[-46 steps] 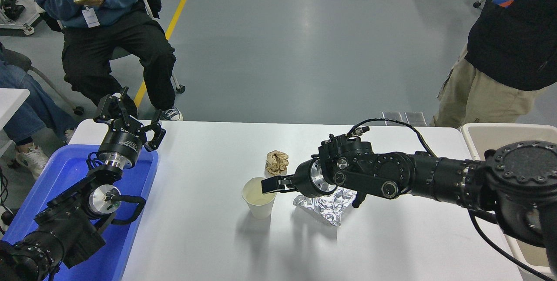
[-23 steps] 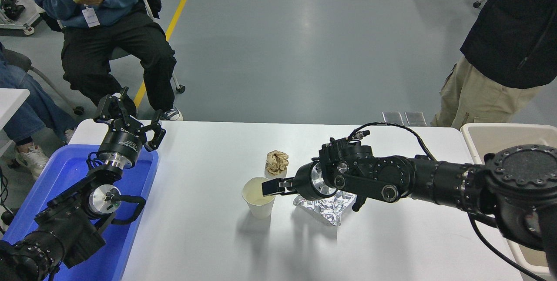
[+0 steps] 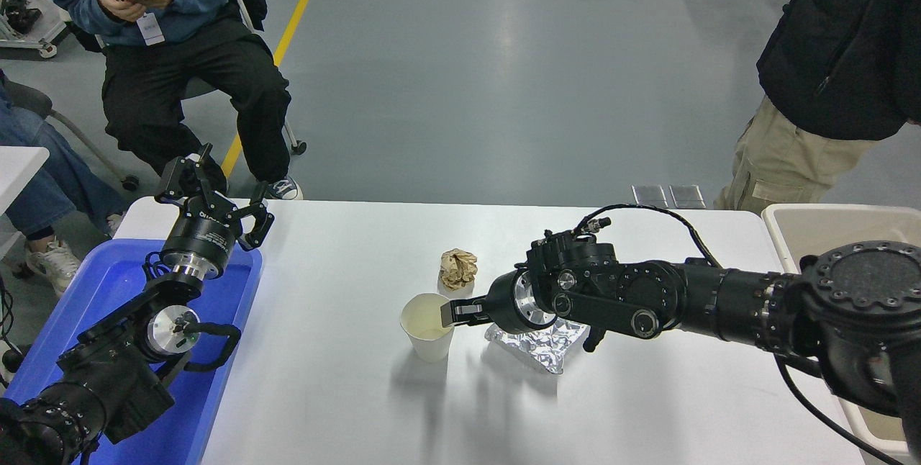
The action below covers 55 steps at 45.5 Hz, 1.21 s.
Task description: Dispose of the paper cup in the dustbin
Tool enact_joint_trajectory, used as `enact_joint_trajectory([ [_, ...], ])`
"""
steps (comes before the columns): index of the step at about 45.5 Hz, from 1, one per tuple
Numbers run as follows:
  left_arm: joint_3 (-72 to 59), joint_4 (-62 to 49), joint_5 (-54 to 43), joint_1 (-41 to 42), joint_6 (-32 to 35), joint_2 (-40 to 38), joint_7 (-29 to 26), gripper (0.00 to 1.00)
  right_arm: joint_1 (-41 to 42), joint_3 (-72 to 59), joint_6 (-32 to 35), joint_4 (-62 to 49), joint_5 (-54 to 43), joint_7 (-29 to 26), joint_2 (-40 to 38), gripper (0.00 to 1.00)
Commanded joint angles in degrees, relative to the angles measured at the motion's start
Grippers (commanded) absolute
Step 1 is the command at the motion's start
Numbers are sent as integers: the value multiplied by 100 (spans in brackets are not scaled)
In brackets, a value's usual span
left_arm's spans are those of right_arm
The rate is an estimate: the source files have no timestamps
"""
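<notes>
The white paper cup (image 3: 427, 327) stands upright near the middle of the white table (image 3: 345, 393), its cream inside showing. My right gripper (image 3: 452, 314) reaches in from the right and sits at the cup's right rim, level with its top. Its tip overlaps the rim, and I cannot see whether it grips the cup. The beige dustbin (image 3: 827, 214) stands at the table's right end, mostly hidden behind my right arm. My left gripper (image 3: 216, 188) is parked open and empty over the blue tray (image 3: 108, 285) at the lower left.
A crumpled brown paper ball (image 3: 458, 268) lies just behind the cup. A crumpled foil piece (image 3: 540, 342) lies under my right wrist. One person sits at the far left with a phone; another stands at the far right near the bin.
My right gripper has come down slightly and partly closed at the cup's right rim. The cup has not moved. The standing person shifted slightly.
</notes>
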Motion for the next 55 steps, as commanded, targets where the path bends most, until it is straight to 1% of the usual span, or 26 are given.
enact_joint_trajectory([
  [1,0,0,0,0,0,0,-1,100,-3,-47,25,17,-350,185,0,0],
  [6,0,0,0,0,0,0,-1,100,15,-73,34,17,-543,440,0,0],
  [15,0,0,0,0,0,0,-1,100,59,-143,113,9,-553,748,0,0],
  [20,0,0,0,0,0,0,-1,100,94,-170,113,9,-579,818,0,0],
  [30,0,0,0,0,0,0,-1,100,436,-284,297,8,-491,845,0,0],
  [32,0,0,0,0,0,0,-1,100,700,-275,420,17,-404,845,0,0],
  [39,0,0,0,0,0,0,-1,100,1552,-310,1009,52,431,836,0,0],
  [48,0,0,-9,0,0,0,-1,100,2422,-258,1360,421,520,827,0,0],
  [55,0,0,0,0,0,0,-1,100,2941,-319,1580,579,932,792,0,0],
])
